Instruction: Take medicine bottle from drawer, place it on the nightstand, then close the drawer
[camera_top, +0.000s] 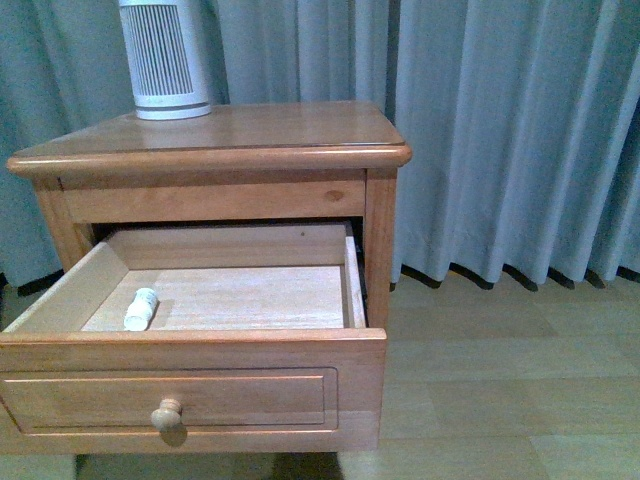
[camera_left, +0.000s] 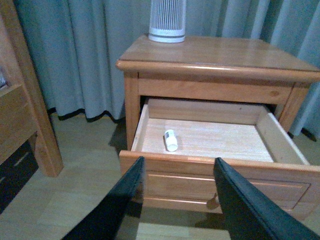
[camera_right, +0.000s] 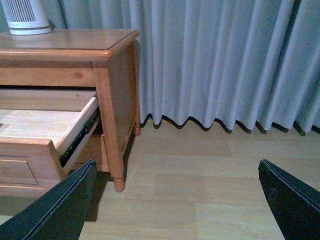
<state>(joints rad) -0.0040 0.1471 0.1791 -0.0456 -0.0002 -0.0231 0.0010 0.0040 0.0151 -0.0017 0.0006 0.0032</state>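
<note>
The drawer (camera_top: 190, 344) is pulled well out of the nightstand (camera_top: 250, 135), and the medicine bottle (camera_top: 141, 308) is seen lying on its side on the drawer floor (near the left wall, front view). The left gripper (camera_left: 178, 161) and right gripper (camera_right: 177, 163) are both held spread wide, with nothing pinched.

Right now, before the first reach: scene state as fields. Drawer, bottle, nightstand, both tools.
drawer: open, pulled out; knob on its front
medicine bottle: lying on its side on the drawer floor, front-left in the front view, nothing touching it
nightstand: white ribbed appliance stands at the rear left of its top
left tool: open, holding nothing, outside the drawer front
right tool: open, holding nothing, facing floor and curtain beside the nightstand
stage: bottle not yet picked
</note>
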